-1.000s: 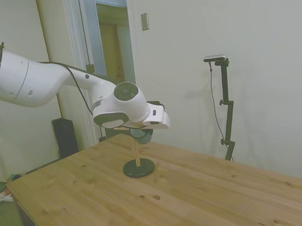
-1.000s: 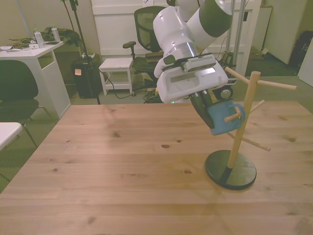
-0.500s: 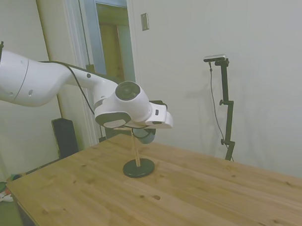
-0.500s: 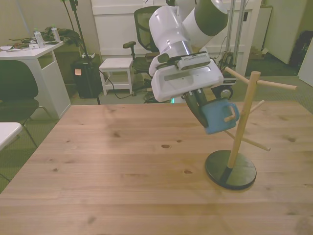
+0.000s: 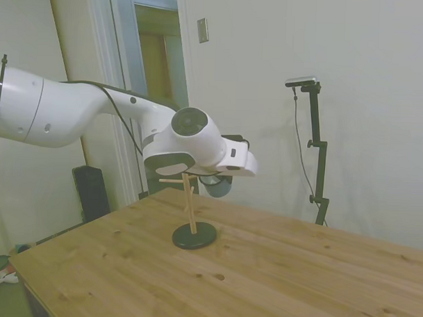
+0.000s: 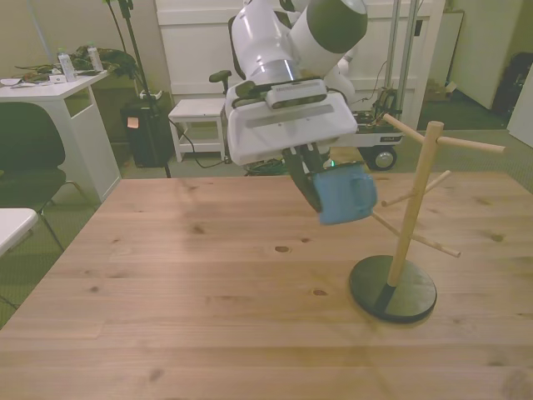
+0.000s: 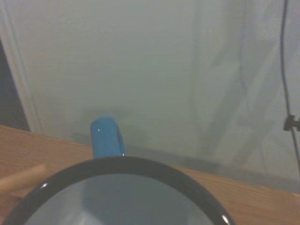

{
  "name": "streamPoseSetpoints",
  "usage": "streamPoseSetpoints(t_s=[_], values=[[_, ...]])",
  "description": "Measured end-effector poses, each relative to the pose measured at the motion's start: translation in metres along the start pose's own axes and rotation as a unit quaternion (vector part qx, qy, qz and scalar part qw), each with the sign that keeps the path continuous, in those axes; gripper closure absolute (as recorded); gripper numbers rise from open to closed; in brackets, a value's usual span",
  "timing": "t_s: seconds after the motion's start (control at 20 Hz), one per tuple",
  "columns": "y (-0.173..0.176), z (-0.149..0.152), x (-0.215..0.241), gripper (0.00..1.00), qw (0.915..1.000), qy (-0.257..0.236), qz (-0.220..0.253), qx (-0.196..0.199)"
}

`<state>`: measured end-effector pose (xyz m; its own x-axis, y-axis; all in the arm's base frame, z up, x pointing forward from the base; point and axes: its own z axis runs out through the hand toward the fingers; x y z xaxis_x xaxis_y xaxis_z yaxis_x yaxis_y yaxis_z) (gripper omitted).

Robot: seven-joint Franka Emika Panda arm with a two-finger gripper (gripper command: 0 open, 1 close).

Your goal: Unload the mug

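The blue mug (image 6: 344, 193) hangs in the air above the table, tilted, to the front view's left of the wooden peg stand (image 6: 414, 218) and clear of its pegs. My gripper (image 6: 312, 187) is shut on the mug's rim. In the side view the mug (image 5: 217, 186) shows just under the white hand, beside the stand (image 5: 191, 210). The bottom of the wrist view shows the mug's dark rim and pale inside (image 7: 117, 197), with its blue handle (image 7: 107, 137) sticking out and one peg tip (image 7: 21, 178) at the edge.
The stand's dark round base (image 6: 392, 287) sits on the wooden table (image 6: 208, 292) at the front view's right. Behind the table stand a white desk (image 6: 58, 104), office chairs and a stool.
The gripper has carried the mug toward the front view's left and slightly up, drawing its handle off the peg. The stand has stayed in place.
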<state>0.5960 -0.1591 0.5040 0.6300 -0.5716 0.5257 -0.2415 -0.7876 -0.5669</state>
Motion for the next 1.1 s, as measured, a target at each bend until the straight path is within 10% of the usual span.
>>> streamPoseSetpoints(t_s=[0.6,1.1], values=[[0.129,-0.094,-0.010,1.00,0.9704,-0.065,0.124,-0.197],[0.173,-0.068,-0.071,1.00,0.9527,-0.111,0.140,-0.246]])
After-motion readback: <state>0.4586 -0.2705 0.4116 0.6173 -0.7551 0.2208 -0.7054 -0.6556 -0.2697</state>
